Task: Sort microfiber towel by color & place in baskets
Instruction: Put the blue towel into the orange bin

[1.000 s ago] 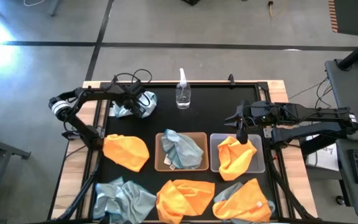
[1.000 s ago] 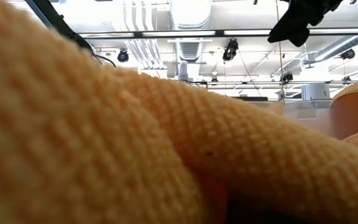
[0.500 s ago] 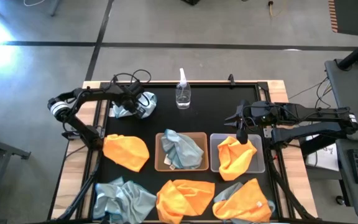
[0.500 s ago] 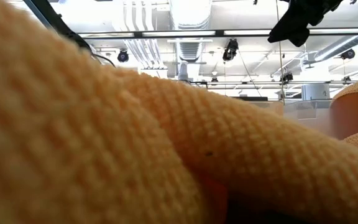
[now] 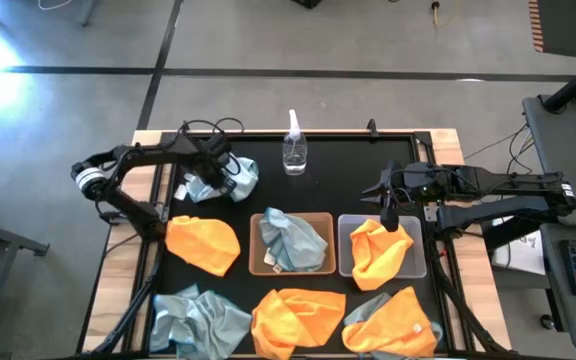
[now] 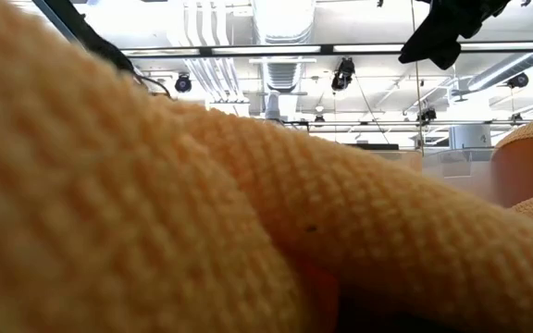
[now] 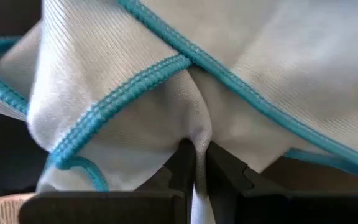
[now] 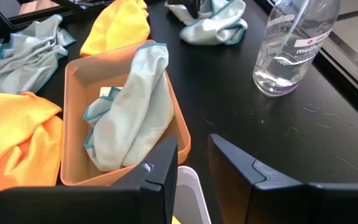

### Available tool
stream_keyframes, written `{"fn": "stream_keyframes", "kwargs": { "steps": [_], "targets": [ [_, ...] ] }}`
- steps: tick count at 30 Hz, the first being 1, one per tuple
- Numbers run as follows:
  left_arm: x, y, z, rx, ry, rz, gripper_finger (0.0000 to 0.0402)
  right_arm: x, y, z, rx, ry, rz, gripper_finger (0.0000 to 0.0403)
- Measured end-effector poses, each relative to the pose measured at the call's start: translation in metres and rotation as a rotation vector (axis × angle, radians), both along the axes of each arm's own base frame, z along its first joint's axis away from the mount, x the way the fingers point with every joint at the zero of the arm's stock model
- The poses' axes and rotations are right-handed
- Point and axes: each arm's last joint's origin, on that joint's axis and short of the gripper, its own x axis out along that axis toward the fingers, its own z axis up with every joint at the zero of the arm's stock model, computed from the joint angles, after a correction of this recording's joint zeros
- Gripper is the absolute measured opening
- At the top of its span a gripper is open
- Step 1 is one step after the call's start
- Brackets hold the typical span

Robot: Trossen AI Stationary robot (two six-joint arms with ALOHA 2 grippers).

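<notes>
At the table's (image 5: 268, 150) far left corner, left claw (image 5: 220, 170) pinched tight on a pale blue-grey towel (image 5: 230, 178); left wrist view shows teal-edged cloth (image 7: 166, 81) bunched between the closed fingers (image 7: 182, 165). Right claw (image 5: 388, 212) hovers over far edge of the translucent grey basket (image 5: 416, 262), fingers (image 8: 160, 171) parted with nothing between them. That basket holds an orange towel (image 5: 378, 250). Tan basket (image 5: 258, 262) beside it, toward the left arm, holds a blue-grey towel (image 5: 293, 240). Loose on table: orange towel (image 5: 203, 243) beside the tan basket, blue-grey towel (image 5: 198, 315) at near left, orange towel (image 5: 298, 318) near centre, orange-and-grey pile (image 5: 393, 322) near right. Clear spray bottle (image 5: 294, 148) stands at far centre. Low view filled by orange cloth (image 6: 155, 231).
</notes>
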Motion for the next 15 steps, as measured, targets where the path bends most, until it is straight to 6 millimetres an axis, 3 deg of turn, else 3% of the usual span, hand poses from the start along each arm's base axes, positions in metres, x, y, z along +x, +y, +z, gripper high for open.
{"fn": "stream_keyframes", "kwargs": {
  "steps": [6, 15],
  "targets": [
    [0.007, -0.019, 0.029, 0.052, -0.138, -0.075, 0.0018, 0.000, 0.000, 0.000, 0.000, 0.000, 0.000, 0.0083],
    [0.009, -0.043, 0.095, 0.213, -0.382, -0.133, 0.0018, 0.000, 0.000, 0.000, -0.001, 0.000, 0.000, 0.0081]
  ]
}}
